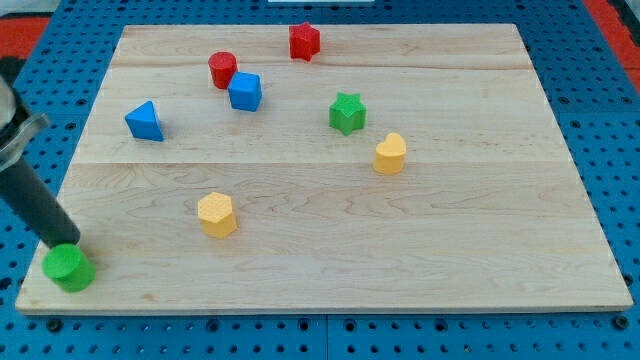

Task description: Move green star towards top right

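The green star (347, 112) sits on the wooden board (480, 230), right of centre in the upper half. My tip (58, 245) is at the board's bottom-left corner, far from the star, touching the top of a green round block (69, 268). The dark rod slants up to the view's left edge.
A red star (304, 41) lies near the top edge. A red cylinder (222, 69) and a blue cube (245, 91) touch at upper left. A blue triangle (145, 121) is at the left. A yellow block (390, 154) lies just below the star's right; a yellow hexagon (216, 214) sits lower centre-left.
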Robot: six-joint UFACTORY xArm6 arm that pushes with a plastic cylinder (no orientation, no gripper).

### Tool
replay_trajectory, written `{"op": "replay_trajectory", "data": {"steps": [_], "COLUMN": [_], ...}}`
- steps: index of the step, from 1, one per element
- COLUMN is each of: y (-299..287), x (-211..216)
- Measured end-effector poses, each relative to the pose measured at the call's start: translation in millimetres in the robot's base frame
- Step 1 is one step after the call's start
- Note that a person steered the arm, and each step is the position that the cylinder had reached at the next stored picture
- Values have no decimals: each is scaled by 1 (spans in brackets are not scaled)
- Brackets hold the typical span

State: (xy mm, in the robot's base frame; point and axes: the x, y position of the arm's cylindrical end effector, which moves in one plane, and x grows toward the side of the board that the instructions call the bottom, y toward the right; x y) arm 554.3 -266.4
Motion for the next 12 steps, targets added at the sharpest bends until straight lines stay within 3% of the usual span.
{"op": "replay_trajectory", "data": {"steps": [2, 3, 5, 8, 10, 12], "y": [0, 51, 128, 248, 310, 327], "x": [9, -15, -118, -154, -223, -225]}}
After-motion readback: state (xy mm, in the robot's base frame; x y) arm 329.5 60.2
